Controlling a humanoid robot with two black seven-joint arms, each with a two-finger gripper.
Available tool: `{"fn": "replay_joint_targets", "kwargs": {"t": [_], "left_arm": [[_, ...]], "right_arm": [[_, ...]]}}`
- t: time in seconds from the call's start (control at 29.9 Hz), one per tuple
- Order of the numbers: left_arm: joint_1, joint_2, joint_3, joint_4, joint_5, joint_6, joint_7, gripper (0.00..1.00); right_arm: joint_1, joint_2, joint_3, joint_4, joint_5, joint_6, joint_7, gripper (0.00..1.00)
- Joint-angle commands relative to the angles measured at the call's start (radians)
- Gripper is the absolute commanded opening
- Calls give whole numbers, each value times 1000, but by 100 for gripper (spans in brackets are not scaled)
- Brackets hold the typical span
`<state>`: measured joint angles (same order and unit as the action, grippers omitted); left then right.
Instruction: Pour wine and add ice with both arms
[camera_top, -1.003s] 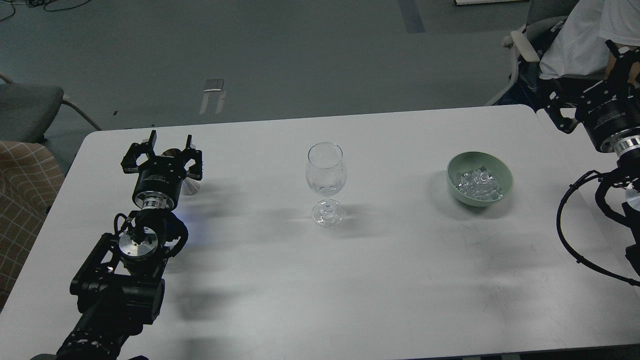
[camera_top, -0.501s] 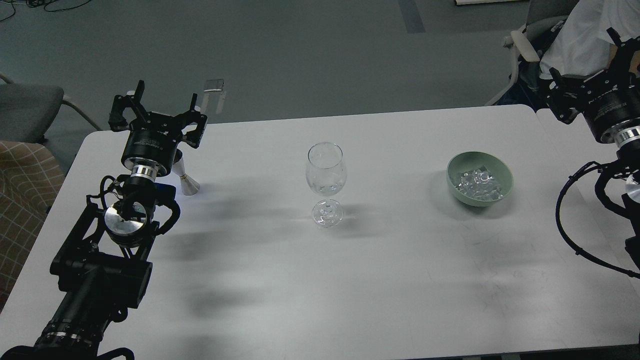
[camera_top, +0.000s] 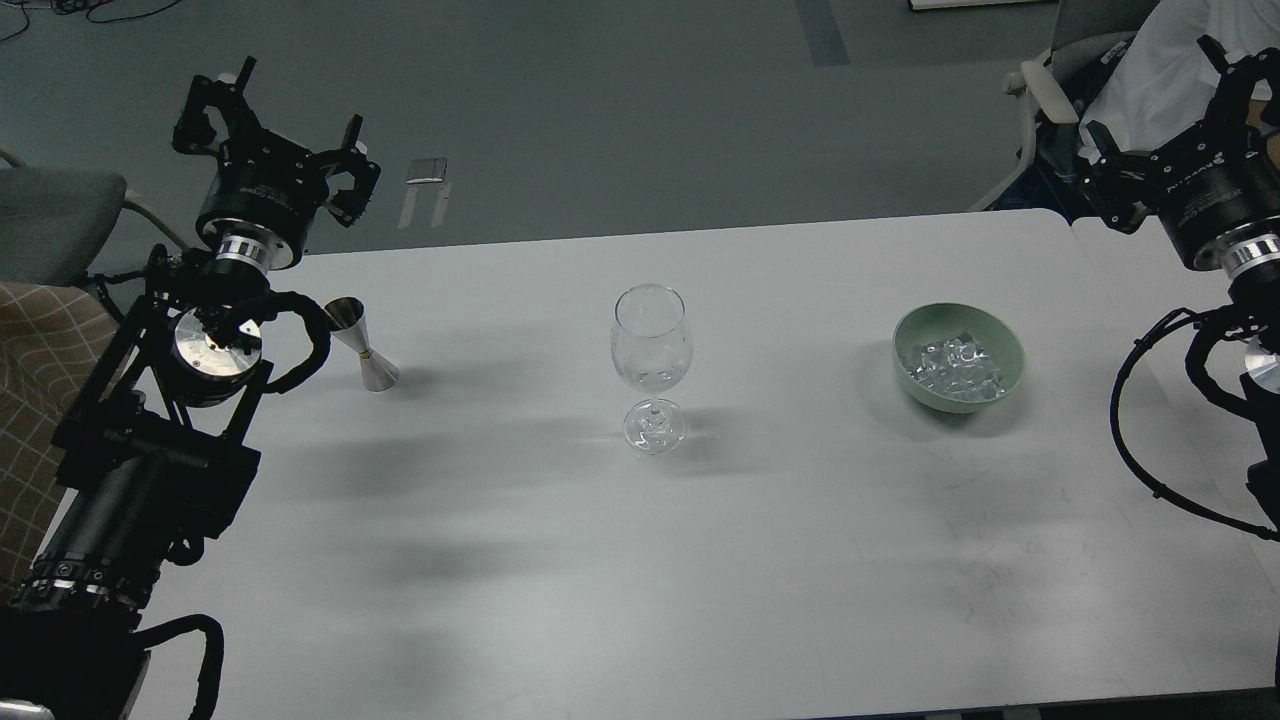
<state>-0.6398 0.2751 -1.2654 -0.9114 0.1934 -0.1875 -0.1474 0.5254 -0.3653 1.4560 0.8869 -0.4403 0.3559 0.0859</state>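
Grey floor fills the background behind a white bench (camera_top: 600, 560) with rounded corners. At the far left, the left tool (camera_top: 268, 125) is raised above the back-left corner of the bench. Its black fingers (camera_top: 205, 105) are spread apart and nothing is between them — the tool holds nothing. Below this tool and a little to its right, a small metal jigger (camera_top: 360, 345) stands upright on the bench, just beside the looped black cable of the left arm; I cannot tell if they touch.

Far to the right of the left tool, near the middle of the bench, stands a clear wine glass (camera_top: 651, 365), upright on its round foot. Whether there is any liquid in its bowl I cannot tell.

Further right, between the glass and the right tool, sits a pale green bowl (camera_top: 1005, 345). The ice (camera_top: 952, 367) lies inside it as a heap of small clear cubes.

At the far right, the right tool (camera_top: 1165, 125) is lifted above the back-right corner of the bench, well apart from the bowl, which is below it and to its left. Its fingers (camera_top: 1110, 170) stand apart and are empty — nothing is gripped. Behind this tool a chair (camera_top: 1050, 80) with white cloth (camera_top: 1150, 70) on it is visible.
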Motion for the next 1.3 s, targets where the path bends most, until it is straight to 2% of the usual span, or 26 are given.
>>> {"fn": "replay_joint_targets", "kwargs": {"t": [0.0,0.1,0.27,0.37,0.47,0.57,0.84,1.07,1.27], "left_arm": [[-1,3,3,2,8,3,-14,98],[-3,3,1,2,8,11,-14,98],[-9,3,3,2,8,16,-17,98],[-11,9,1,11,8,16,-17,98],[-9,9,1,13,6,16,-15,98],[-11,9,1,9,6,16,-15,98],[-50,22,-6,9,1,6,-17,98],[-52,50,-5,5,4,3,-15,98],[-57,58,-2,6,5,-6,-14,98]], "right_arm": [[11,-1,0,24,-93,0,0,100],[33,-39,-15,18,-292,0,2,100],[44,-63,-66,26,-435,1,5,100],[60,-118,-121,24,-521,3,5,100],[100,-211,-256,24,-626,5,8,100],[161,-242,-368,26,-629,3,8,100],[263,-297,-503,29,-638,14,8,100],[405,-305,-762,40,-675,12,2,100],[430,-308,-822,61,-730,12,-2,97]]}}
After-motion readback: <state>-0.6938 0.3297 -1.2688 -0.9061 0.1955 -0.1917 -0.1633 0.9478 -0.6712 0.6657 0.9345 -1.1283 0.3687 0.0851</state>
